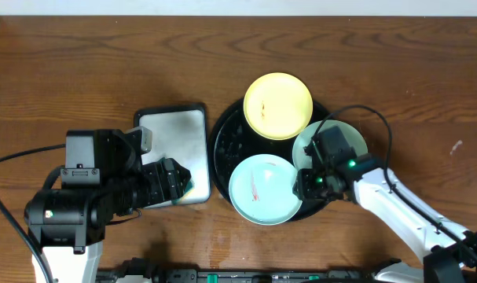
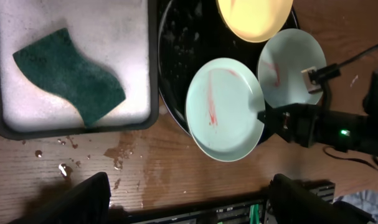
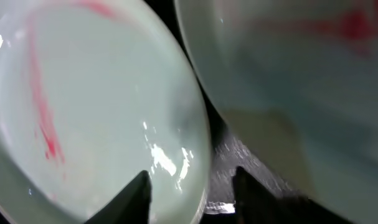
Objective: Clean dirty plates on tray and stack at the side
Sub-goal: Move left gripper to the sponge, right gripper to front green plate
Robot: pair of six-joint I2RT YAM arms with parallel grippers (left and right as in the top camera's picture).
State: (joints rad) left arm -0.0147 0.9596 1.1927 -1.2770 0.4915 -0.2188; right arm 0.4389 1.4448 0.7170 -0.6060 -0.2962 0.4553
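Step in hand: by my reading, the right claw (image 3: 189, 186) is taking the near pale mint-green round plate (image 1: 262, 189) by its rim, to shift it farther onto the black tray.
Doing it well: the rim is looking thin and glossy, so the fingers should be seating deep and pinching squarely. The shift should be staying low and level, keeping clear of the neighbouring mint-green plate (image 2: 288, 62) just beside it.
Left claw (image 1: 175, 185): hanging spread wide and gripping nothing, above the 5 o'clock corner of the white rectangular tray with a black rim (image 1: 175, 126). A wavy dark green sponge (image 2: 69, 74) is lying there.
Large round glossy black tray (image 1: 226, 141): sitting mid-counter and carrying all three plates. The pale yellow plate (image 1: 278, 105) is lying at 12 o'clock, the smeared near mint one at 6, the second at 3.
Right claw: standing half-closed astride the near plate's 3 o'clock edge, one finger over the bowl and one outside the rim. I cannot tell whether it is pinching yet.
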